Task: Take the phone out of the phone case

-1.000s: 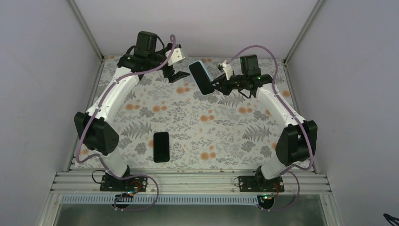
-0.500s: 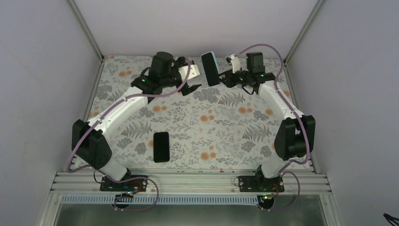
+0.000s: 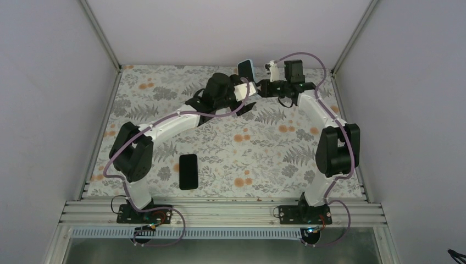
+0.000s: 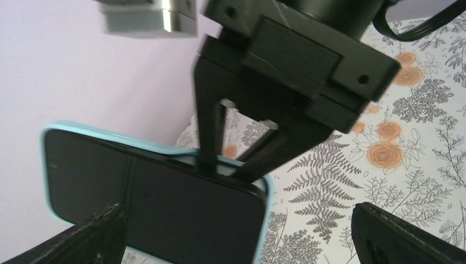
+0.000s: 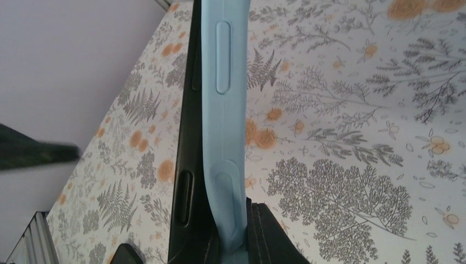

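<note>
Left wrist: right gripper (image 4: 225, 168) clamps phone case (image 4: 82, 130) aloft, presenting phone (image 4: 165, 203) to left gripper (image 4: 239, 214), jaws wide apart, possibly not yet touching.

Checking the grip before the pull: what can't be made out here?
Phone: lower edge cut off by frame bottom, left wrist view.
Case back: turned away in every view.
Right end effector fingers: cropped by frame bottom, right wrist view.
Left end effector: contact with phone unclear; tips cropped, tiny from top.
</note>
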